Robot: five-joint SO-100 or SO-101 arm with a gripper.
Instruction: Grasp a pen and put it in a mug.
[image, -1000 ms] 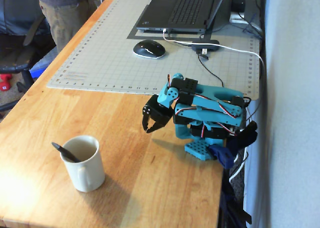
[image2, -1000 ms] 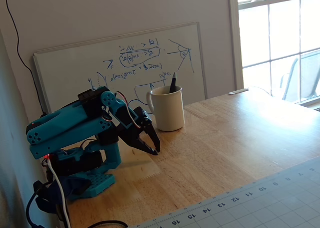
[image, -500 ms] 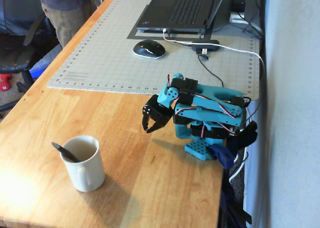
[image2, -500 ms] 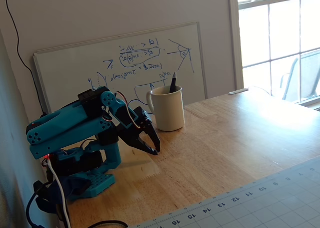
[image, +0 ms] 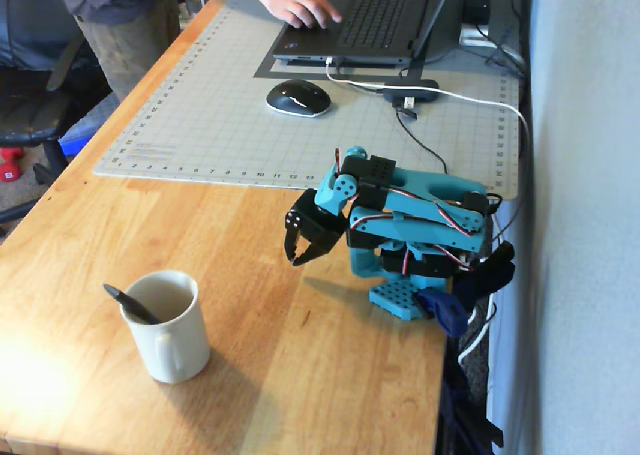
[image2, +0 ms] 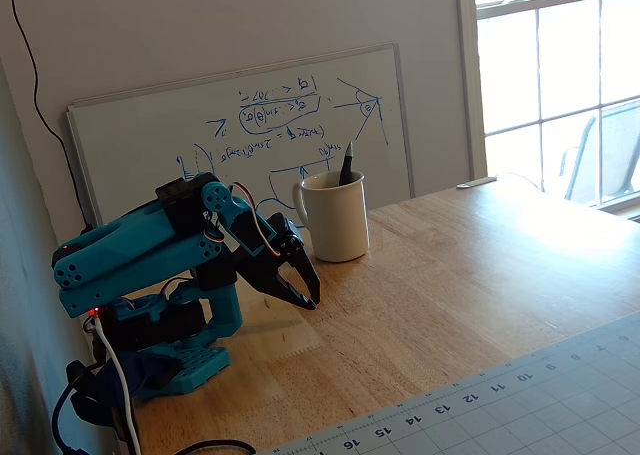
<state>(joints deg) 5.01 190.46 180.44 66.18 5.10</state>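
Pen (image: pixel 130 303) slim, stiff, light, leaning inside mug (image: pixel 172 337) lower left; grip mid-shaft; end effector (image: pixel 297 258) nearly closed, empty

1 pen (image: pixel 130 303), 1 mug (image: pixel 170 327), 1 mouse (image: pixel 297 97), 1 laptop (image: pixel 365 17).

- plain white ceramic mug (image: pixel 168 327) sits near the left on the wooden table (image: pixel 300 375), handle facing the camera
- slim dark pen (image: pixel 130 303) stands tilted inside it, top end leaning out over the left rim
- black two-finger gripper (image: pixel 296 256) of the folded-up blue arm hangs right of the mug, well apart, holding nothing, fingertips close together
- black computer mouse (image: pixel 298 97) lies on the grey cutting mat (image: pixel 200 125) farther back
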